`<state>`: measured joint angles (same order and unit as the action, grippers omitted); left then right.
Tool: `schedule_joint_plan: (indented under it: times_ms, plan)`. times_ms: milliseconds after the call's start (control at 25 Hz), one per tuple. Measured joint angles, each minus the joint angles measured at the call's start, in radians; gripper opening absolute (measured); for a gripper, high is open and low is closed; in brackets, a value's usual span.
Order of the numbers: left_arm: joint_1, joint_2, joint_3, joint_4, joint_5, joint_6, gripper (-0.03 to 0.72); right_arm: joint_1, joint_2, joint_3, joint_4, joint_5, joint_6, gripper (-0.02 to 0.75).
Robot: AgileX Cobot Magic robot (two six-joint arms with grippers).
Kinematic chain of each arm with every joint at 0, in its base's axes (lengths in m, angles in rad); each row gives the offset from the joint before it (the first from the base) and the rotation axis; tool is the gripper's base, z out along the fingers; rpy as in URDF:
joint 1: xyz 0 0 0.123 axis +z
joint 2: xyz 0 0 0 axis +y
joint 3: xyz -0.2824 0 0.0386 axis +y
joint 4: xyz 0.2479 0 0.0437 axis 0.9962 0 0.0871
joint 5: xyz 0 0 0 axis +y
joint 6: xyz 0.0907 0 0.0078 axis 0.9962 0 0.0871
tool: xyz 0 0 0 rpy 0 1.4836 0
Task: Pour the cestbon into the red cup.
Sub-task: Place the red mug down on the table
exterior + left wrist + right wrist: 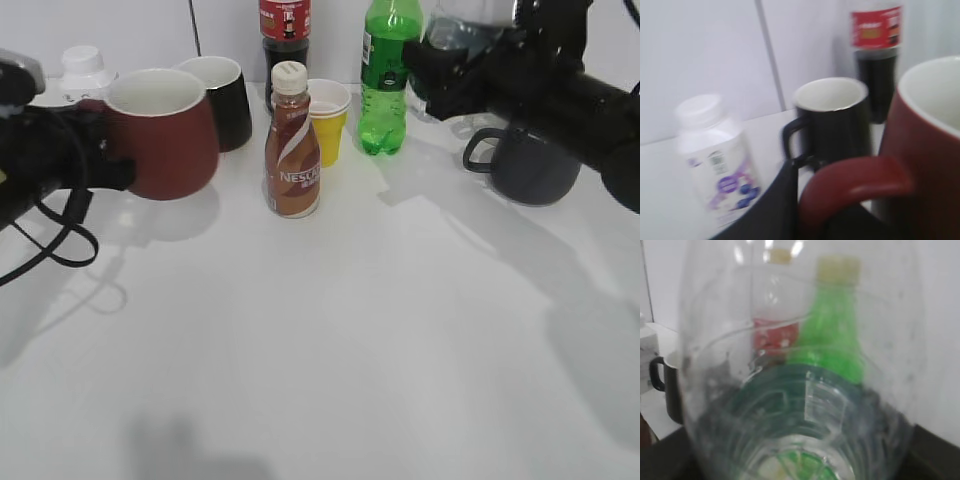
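Exterior view: your right gripper [452, 72] grips the water bottle [462, 28] far right of the red cup [165, 130], whose handle the left gripper [95, 155] clamps; lower the bottle to the table.

At the left of the frame the mug [165, 130] is dark red with a white inside. Behind it the mug [222, 98] is black, also white inside. At centre the coffee bottle [292, 145] is brown with white swirls and a cream cap. The paper cup [328, 120] is yellow, the tall bottle [385, 75] bright green. The water bottle [800, 370] is clear with a dark green band.
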<state>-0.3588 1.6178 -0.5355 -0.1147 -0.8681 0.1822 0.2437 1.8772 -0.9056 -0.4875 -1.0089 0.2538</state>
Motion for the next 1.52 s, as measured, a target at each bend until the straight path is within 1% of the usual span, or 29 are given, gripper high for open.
schedule_joint_plan:
  times_ms: [120,320,520,800,1040,1120,1240,1360,1520]
  plan:
    - [0.048,0.052,0.000,-0.004,-0.058,0.000,0.060,0.000,0.024,-0.008,0.007,0.007,0.000,0.480]
    - [0.089,0.163,-0.016,-0.008,-0.172,0.000,0.060,0.000,0.032,-0.035,0.001,0.068,0.000,0.480]
    - [0.094,0.272,-0.095,-0.007,-0.178,0.001,0.060,0.000,0.032,-0.038,-0.029,0.116,0.000,0.480]
    - [0.094,0.384,-0.173,-0.007,-0.187,0.001,0.060,0.000,0.032,-0.038,-0.032,0.157,0.005,0.480]
    - [0.094,0.431,-0.193,-0.008,-0.216,-0.004,0.060,0.000,0.032,-0.038,-0.061,0.187,0.017,0.480]
    - [0.094,0.431,-0.192,-0.007,-0.222,-0.008,0.082,0.000,0.032,-0.038,-0.075,0.209,0.027,0.480]
    - [0.094,0.431,-0.170,-0.007,-0.246,-0.013,0.193,0.000,0.032,-0.038,-0.094,0.259,0.042,0.480]
    - [0.094,0.431,-0.139,-0.006,-0.291,-0.015,0.282,0.000,0.034,-0.038,-0.123,0.277,0.090,0.480]
    - [0.094,0.411,-0.081,-0.005,-0.329,-0.016,0.312,0.000,0.079,-0.039,-0.131,0.228,0.126,0.480]
